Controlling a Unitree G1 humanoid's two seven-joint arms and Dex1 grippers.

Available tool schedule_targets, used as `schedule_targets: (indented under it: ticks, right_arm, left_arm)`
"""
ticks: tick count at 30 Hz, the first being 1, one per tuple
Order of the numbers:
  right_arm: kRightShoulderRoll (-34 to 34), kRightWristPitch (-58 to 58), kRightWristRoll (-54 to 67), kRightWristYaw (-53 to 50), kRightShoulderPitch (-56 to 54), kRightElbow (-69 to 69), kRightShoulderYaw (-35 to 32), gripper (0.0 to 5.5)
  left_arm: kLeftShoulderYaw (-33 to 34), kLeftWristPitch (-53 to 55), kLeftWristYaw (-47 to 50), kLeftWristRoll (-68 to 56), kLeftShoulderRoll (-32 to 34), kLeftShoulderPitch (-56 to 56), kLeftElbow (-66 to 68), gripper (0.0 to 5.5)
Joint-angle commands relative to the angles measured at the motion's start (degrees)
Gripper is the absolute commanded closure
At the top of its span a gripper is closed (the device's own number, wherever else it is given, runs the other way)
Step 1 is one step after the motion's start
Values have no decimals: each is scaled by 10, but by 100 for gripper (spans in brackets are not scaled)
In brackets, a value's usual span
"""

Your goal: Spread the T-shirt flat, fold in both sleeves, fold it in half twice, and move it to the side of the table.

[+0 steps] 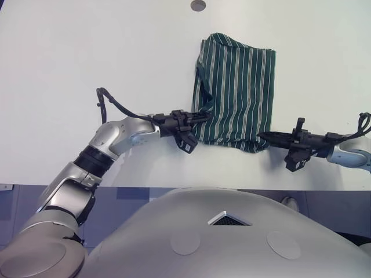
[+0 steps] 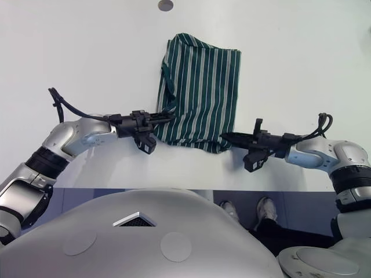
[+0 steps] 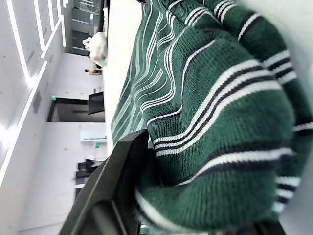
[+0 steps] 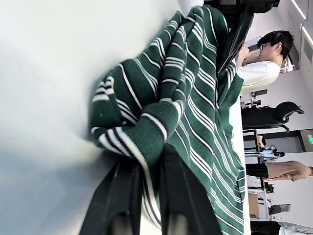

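Both grippers are on the cloth. The left gripper (image 1: 203, 117) is clamped on the near-left corner of the T-shirt (image 1: 235, 90), and the left wrist view shows green knit bunched thick against a black finger (image 3: 117, 171). The right gripper (image 1: 262, 136) pinches the near-right corner, and its wrist view shows a wad of striped fabric squeezed between the two narrow fingers (image 4: 115, 196).

The shirt lies on the white table (image 1: 87, 58), towards the middle and a little to the robot's right, already narrowed to a strip with no sleeve sticking out. That looks like a half-fold being set up, though a drag to the side can't be ruled out.

To do the fold well, the two corners should rise together and travel at the same pace. The near edge should be carried up and over towards the far edge so that it lands square, with the cloth taut between the arms to prevent sagging. (Both pinches have gathered a lot of fabric, so creases are a likely risk at release.)

The long axis runs from the robot towards the far side of the table, and the stripes run the same way. The strip is slightly skewed: the near-right corner sits closer to the robot than the near-left, and the far-left corner is humped and rumpled.
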Motion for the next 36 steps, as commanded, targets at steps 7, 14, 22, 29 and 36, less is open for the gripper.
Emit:
schedule_targets:
  ticks: [7, 14, 22, 29, 36]
  right_arm:
    - [-77, 422, 505, 495, -118, -300, 69, 542]
    - [-206, 671, 641, 684, -38, -533, 43, 542]
    - [-206, 833, 751, 712, 24, -600, -24, 542]
    - [-45, 998, 739, 748, -137, -443, 12, 542]
    - [114, 1048, 654, 764, -226, -212, 51, 542]
  left_arm:
    - [-11, 151, -371, -306, 71, -58, -76, 549]
    - [29, 376, -576, -545, 168, -51, -206, 550]
    - [81, 614, -612, -743, 254, 12, -356, 550]
    - [96, 742, -605, -773, 155, -112, -173, 550]
    - [107, 757, -603, -736, 88, -139, -7, 550]
